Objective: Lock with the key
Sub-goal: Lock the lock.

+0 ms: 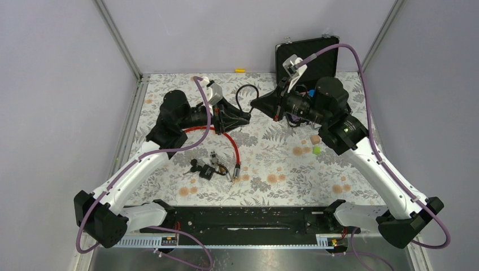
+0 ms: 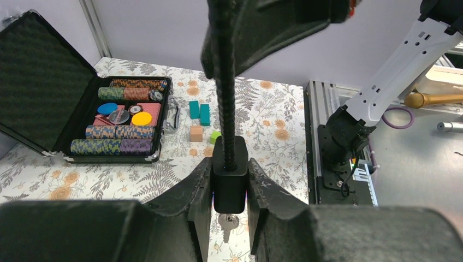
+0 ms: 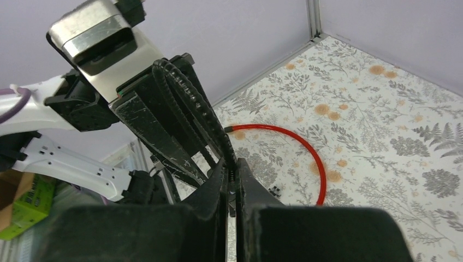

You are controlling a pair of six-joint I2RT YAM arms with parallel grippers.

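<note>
Left wrist view: left hand (image 2: 229, 169) snug around the black lock body (image 2: 229, 191); right hand (image 3: 232, 166) closed tight, contents indiscernible.

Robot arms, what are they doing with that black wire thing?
They are holding a lock together, up above the table. The left claw squeezes the black lock, and a black cable sticks up out of it. The right claw is pinched shut on that cable a bit further along. A key hangs at the underside of the lock.
</note>
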